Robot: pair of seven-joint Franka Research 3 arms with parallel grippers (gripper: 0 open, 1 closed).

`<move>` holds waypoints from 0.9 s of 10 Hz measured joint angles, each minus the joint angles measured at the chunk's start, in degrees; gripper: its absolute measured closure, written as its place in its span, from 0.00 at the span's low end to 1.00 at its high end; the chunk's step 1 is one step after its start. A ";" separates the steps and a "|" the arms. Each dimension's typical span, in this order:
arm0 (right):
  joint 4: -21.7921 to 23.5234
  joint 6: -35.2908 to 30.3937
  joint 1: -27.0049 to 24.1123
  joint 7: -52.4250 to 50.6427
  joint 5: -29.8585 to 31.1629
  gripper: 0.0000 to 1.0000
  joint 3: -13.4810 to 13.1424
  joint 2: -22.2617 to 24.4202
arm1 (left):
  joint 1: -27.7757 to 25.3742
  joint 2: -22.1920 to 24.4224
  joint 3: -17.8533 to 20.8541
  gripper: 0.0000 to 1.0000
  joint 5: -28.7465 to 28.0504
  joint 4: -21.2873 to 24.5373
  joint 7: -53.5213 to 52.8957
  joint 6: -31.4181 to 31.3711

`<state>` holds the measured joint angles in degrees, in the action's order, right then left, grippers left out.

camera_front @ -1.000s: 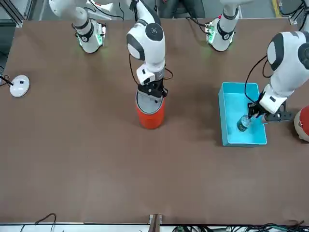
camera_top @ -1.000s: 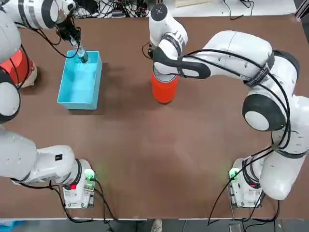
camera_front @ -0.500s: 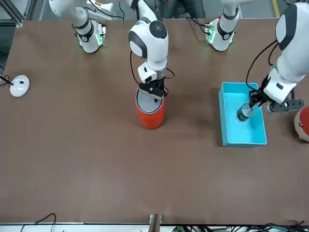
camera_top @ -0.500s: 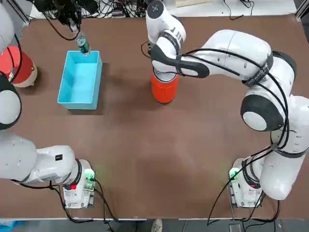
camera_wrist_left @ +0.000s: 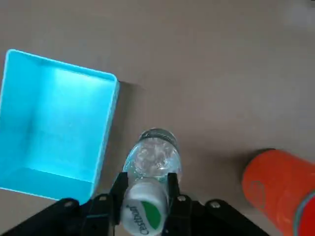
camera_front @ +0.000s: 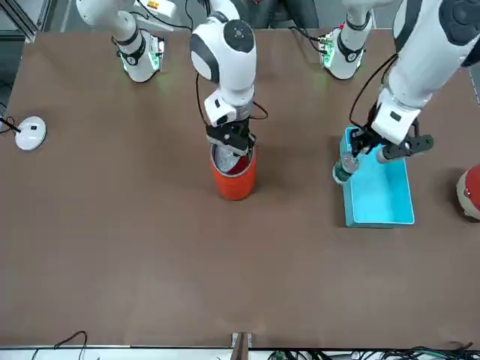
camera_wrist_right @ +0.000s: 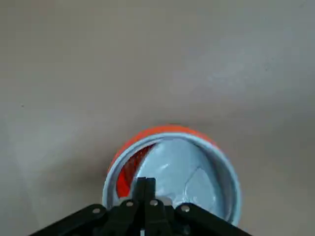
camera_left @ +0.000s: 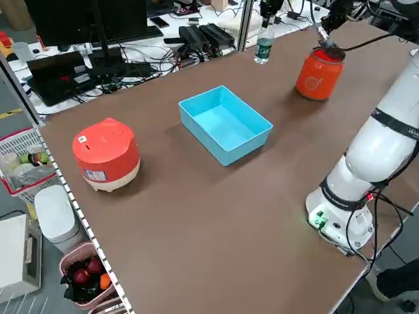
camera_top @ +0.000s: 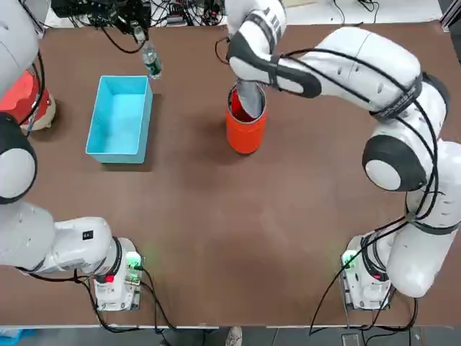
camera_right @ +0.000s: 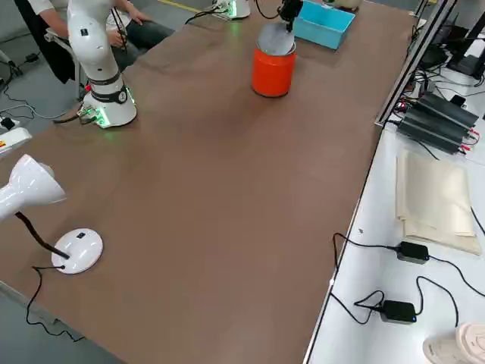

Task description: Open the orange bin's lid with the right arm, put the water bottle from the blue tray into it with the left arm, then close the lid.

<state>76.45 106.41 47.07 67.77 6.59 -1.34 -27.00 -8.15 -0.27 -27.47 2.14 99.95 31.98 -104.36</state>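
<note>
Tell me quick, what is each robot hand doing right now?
Left gripper: shut on the water bottle, held in the air beside the blue tray.
Right gripper: shut on the lid, tilted up over the orange bin.

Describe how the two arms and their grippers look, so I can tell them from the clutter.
Both the left arm and right arm are glossy white with black joint bands and loose black cables. Their bases show green lights. The left gripper and right gripper are black, with slim fingers.

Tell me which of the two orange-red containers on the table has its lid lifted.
The orange bin under the right gripper: its grey lid is tilted up, showing red inside. The rounded red-and-white object stays closed.
</note>
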 joint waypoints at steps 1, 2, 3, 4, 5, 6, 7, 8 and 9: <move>-0.25 -2.25 -2.29 -3.48 -1.81 0.99 -0.12 1.31 | 0.04 -0.58 -2.16 0.63 0.70 -1.28 3.68 0.00; -0.37 -4.50 -4.98 -7.22 -3.13 0.99 -0.27 2.79 | 0.08 -1.29 -4.58 0.63 1.05 -2.56 7.16 0.00; -0.45 -7.24 -7.79 -10.69 -3.66 0.99 -0.44 4.42 | 0.11 -2.22 -7.34 0.63 2.09 -3.88 10.44 0.00; -0.47 -9.64 -10.51 -13.90 -3.88 0.99 -0.55 5.94 | 0.23 -3.08 -10.10 0.63 3.83 -5.14 13.83 -0.01; -0.47 -11.18 -13.22 -17.01 -4.01 0.98 -0.61 7.18 | 0.73 -3.92 -12.14 0.63 5.39 -6.25 17.04 0.00; -0.44 -12.26 -15.67 -19.59 -4.12 0.98 -0.66 7.95 | 2.34 -5.35 -13.66 0.63 5.95 -7.17 20.28 -0.01; -0.39 -12.98 -17.51 -21.55 -4.18 0.98 -0.67 8.36 | 4.87 -7.34 -14.22 0.63 5.95 -8.06 22.62 -0.34; -0.31 -13.15 -18.71 -23.09 -4.21 0.98 -0.67 8.50 | 7.12 -9.66 -14.28 0.63 5.94 -8.66 23.64 -1.53; -0.28 -13.31 -19.44 -24.14 -4.22 0.98 -0.67 8.53 | 8.56 -11.95 -14.27 0.63 5.94 -9.05 23.86 -2.98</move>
<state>76.17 93.11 27.63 43.63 2.37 -2.02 -18.47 0.41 -12.22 -41.74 8.08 90.89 55.84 -107.34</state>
